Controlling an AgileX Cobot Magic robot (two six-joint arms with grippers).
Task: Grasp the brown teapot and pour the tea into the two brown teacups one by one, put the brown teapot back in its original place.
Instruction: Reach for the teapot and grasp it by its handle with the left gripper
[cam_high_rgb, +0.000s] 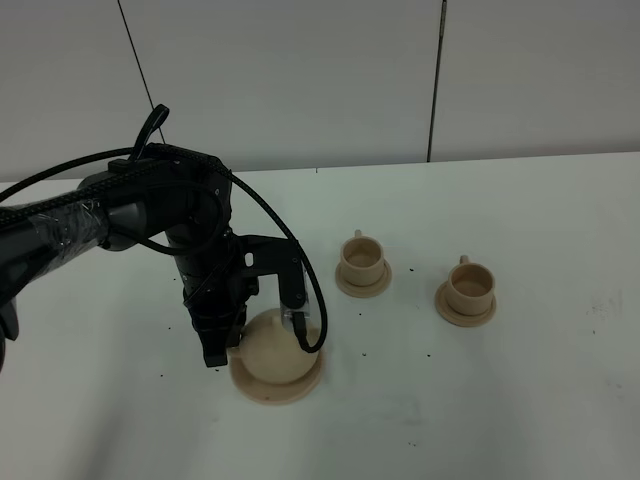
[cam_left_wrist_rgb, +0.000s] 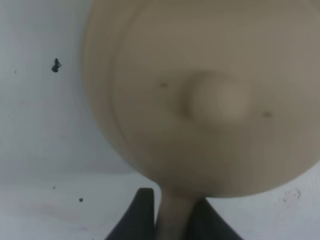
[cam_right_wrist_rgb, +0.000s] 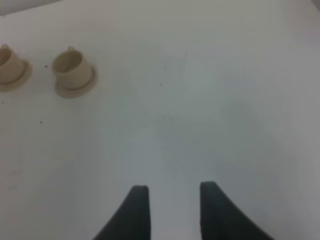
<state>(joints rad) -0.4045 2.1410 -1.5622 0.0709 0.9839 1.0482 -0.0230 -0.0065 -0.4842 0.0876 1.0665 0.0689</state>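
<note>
Beige pot (cam_high_rgb: 270, 345): on saucer (cam_high_rgb: 300, 387), unlifted.
Left claw (cam_left_wrist_rgb: 174, 197): clenched on its handle (cam_left_wrist_rgb: 174, 220), ready to lift.
Right claw (cam_right_wrist_rgb: 173, 192): spread, empty, idle.

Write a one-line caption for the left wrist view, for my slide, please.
Left gripper grips the handle of the brown teapot, viewed from above its knobbed lid, against the white table.

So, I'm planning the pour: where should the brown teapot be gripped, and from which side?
The loop handle, from above: it is a narrow strip jutting from the brown teapot, whose round body looks too wide, and the left gripper fits around it.
</note>
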